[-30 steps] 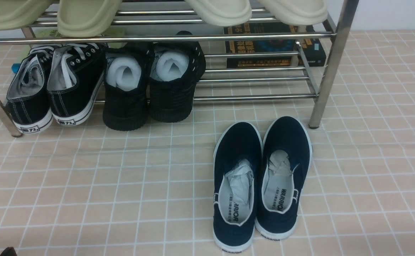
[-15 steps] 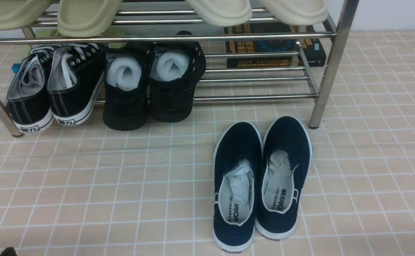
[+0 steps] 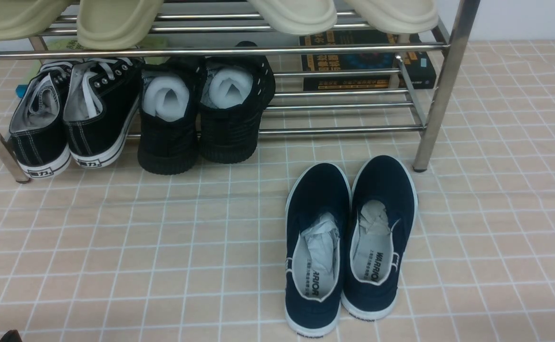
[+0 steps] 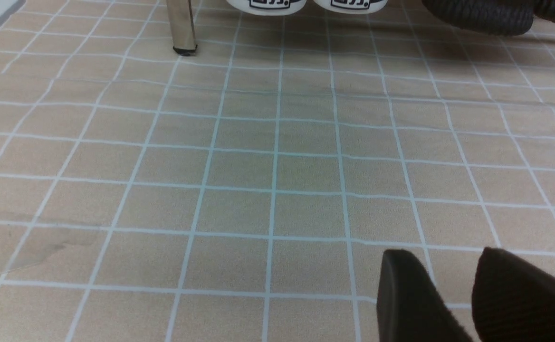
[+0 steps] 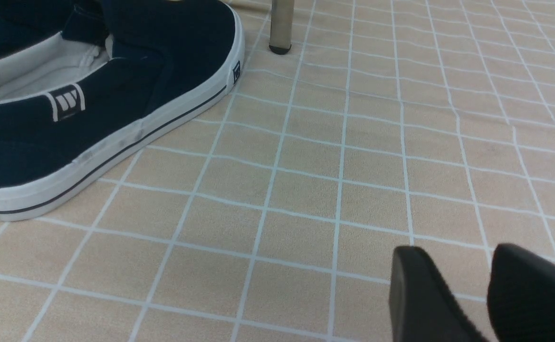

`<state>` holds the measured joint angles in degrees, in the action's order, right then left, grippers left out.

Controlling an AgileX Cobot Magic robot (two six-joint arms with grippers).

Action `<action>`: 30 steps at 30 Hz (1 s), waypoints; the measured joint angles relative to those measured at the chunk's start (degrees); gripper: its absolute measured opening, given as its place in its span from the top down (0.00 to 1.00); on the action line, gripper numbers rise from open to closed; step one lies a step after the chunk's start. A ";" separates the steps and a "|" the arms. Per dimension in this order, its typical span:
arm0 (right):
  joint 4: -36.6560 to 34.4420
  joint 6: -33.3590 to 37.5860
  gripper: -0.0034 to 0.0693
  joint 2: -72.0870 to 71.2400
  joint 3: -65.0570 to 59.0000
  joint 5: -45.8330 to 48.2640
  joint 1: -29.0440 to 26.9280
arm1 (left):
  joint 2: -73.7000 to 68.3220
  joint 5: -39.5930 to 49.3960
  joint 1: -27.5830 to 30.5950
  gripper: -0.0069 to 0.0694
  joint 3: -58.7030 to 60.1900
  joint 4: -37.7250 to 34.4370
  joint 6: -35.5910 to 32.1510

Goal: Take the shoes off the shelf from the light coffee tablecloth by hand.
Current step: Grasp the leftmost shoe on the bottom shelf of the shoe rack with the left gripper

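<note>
Nothing had moved since the earlier frames; shoes, shelf and arms all lay as they were.

At the far left, the shoes [image 3: 68, 118] sat side by side on the lowest tier of the shelf [image 3: 211, 50], heels toward the robot, just beside the left front leg; no gripper touched them. Next to them on the same tier stood a pair of black shoes [image 3: 201, 114] stuffed with white foam. Further right, a pair of navy slip-ons [image 3: 349, 237] lay on the tablecloth [image 3: 163, 247] in front of the shelf, near its right front leg.

The left gripper [image 4: 448, 285] hung low over bare cloth, well short of the sneakers' heels, which showed only at the far edge of its wrist view; its jaws stood slightly apart with nothing between them. The right gripper [image 5: 458, 275] hovered over the cloth beside the slip-ons, jaws likewise a little apart and empty.

By this showing, the task was hardly begun: the sneakers were not yet gripped, lifted or drawn clear of the tier. What was left, I judge, was all of it; the left arm, being nearer, had to reach forward to the heels, close on a shoe, pull it out under the upper bar and set it on the open cloth; then the same for its mate.
</note>
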<state>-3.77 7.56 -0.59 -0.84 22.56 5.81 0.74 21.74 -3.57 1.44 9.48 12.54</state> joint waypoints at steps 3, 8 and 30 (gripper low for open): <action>0.00 0.00 0.62 0.00 0.00 0.00 0.00 | 0.00 0.00 0.00 0.60 0.00 0.40 0.00; 0.00 0.00 0.62 0.00 0.00 0.00 0.00 | 0.00 0.00 0.00 0.60 0.00 0.59 0.00; 0.00 0.00 0.62 0.00 0.00 0.00 0.00 | 0.00 -4.68 0.00 0.60 0.17 -31.81 30.22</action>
<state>-3.77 7.56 -0.59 -0.84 22.56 5.81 0.74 17.06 -3.57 1.61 -22.33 42.76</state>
